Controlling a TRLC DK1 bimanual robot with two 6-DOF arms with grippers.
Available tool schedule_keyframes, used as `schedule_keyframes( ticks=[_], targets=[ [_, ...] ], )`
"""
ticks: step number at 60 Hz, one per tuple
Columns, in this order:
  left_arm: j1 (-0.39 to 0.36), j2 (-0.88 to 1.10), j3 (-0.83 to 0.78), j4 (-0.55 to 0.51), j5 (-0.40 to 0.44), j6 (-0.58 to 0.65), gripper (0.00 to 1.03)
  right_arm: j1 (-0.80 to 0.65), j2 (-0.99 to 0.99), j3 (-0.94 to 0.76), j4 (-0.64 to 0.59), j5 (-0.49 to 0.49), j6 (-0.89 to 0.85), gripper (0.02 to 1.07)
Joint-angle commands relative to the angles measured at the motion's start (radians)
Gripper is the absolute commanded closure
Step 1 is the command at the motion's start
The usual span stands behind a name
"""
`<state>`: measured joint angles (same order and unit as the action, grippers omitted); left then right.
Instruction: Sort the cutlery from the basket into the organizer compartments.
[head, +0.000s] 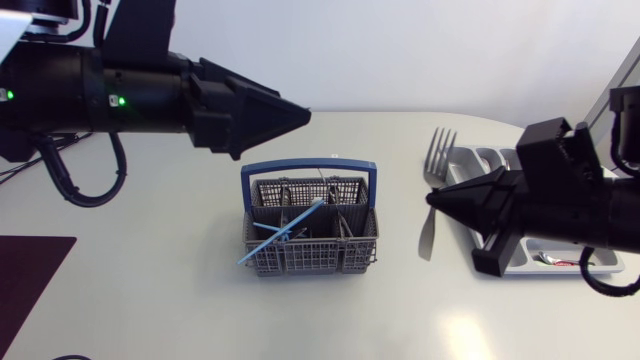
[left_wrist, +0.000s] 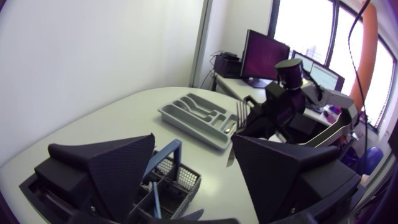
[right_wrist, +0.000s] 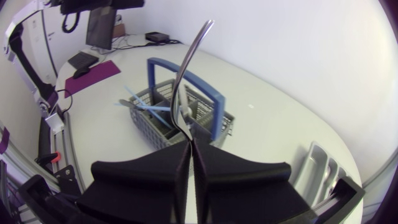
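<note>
Gleaming silver fork (head: 439, 155) in right pincer (head: 432, 199)

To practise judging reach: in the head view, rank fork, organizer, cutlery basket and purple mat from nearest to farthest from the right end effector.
1. fork, held in the right end effector.
2. organizer, beside it at the table's right.
3. cutlery basket, mid-table.
4. purple mat, far left.

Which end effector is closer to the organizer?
Right. The right end effector, gripping a fork, hangs beside the organizer; the left end effector is past the basket.
</note>
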<state>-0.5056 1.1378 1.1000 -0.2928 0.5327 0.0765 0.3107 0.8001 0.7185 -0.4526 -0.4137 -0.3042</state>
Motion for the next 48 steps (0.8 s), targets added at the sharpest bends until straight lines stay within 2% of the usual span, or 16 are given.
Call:
schedule_keyframes(
  ticks=[1,7,12,15,20,21,37,38,48],
  targets=[
    [0.002,-0.036,-0.015,-0.037,-0.051,0.098,0.13,-0.108,-0.012,0.024,-0.008,0.038,-0.030,1.01],
    [-0.022,-0.076,-0.078,-0.058,-0.155,0.183,0.13,-0.232,0.024,0.039,0.003,0.070,-0.049,1.01],
    [-0.021,-0.102,-0.117,-0.066,-0.181,0.217,0.13,-0.329,0.063,0.047,0.038,0.079,-0.061,1.01],
    [-0.022,-0.121,-0.146,-0.077,-0.227,0.250,0.13,-0.398,0.096,0.053,0.071,0.087,-0.065,1.01],
    [-0.019,-0.145,-0.172,-0.091,-0.246,0.278,0.13,-0.472,0.169,0.073,0.124,0.136,-0.070,1.01],
    [-0.021,-0.158,-0.190,-0.095,-0.287,0.307,0.13,-0.489,0.200,0.081,0.146,0.162,-0.072,1.01],
    [-0.045,-0.250,-0.338,-0.091,-0.424,0.436,0.13,-0.585,0.539,0.236,0.299,0.363,-0.079,1.01],
    [-0.048,-0.263,-0.361,-0.089,-0.438,0.451,0.13,-0.593,0.611,0.269,0.330,0.420,-0.076,1.01],
    [-0.050,-0.297,-0.407,-0.089,-0.479,0.473,0.13,-0.604,0.835,0.404,0.351,0.535,-0.058,1.01]
  ],
)
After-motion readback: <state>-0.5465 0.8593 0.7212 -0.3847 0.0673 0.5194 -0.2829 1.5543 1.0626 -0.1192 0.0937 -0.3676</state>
